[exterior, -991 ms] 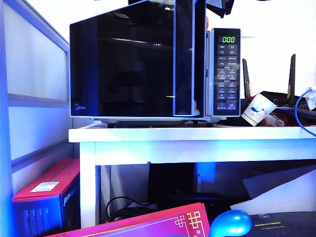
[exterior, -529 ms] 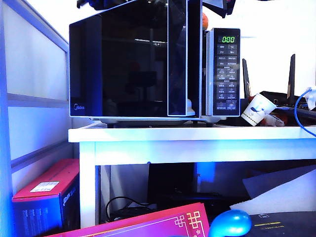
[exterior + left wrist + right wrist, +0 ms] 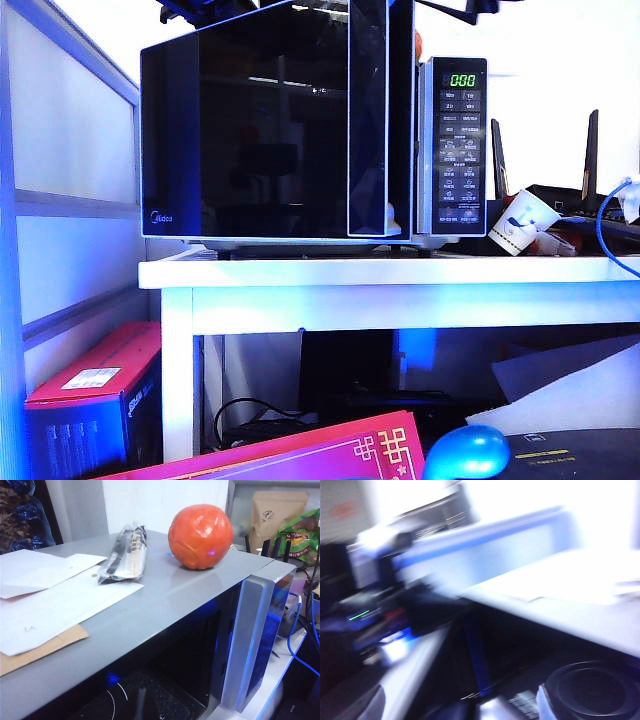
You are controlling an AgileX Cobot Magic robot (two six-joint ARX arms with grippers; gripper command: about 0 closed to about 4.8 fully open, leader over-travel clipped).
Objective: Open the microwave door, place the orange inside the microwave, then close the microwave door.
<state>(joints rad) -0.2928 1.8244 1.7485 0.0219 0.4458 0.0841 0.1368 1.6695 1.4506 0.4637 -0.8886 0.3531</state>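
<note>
The microwave (image 3: 452,150) stands on a white table (image 3: 400,272). Its glossy black door (image 3: 260,130) is swung ajar, and the door's silver free edge (image 3: 250,640) stands off the dark cavity. The orange (image 3: 200,536) rests on the microwave's grey top (image 3: 165,600), near the keypad corner. In the exterior view only a sliver of the orange (image 3: 418,43) shows. Dark parts of my left arm (image 3: 200,10) and right arm (image 3: 455,8) hang over the microwave's top. Neither gripper's fingers show clearly. The right wrist view is smeared by motion.
Loose papers (image 3: 55,595) and a foil packet (image 3: 125,552) lie on the microwave's top beside the orange. A tipped paper cup (image 3: 522,222), a blue cable (image 3: 610,235) and router antennas (image 3: 592,150) crowd the table to the right. A red box (image 3: 95,385) sits below.
My left arm has come into sight above the microwave's top left. The door's free edge swung slightly left, then partly back. My right wrist is turning.
</note>
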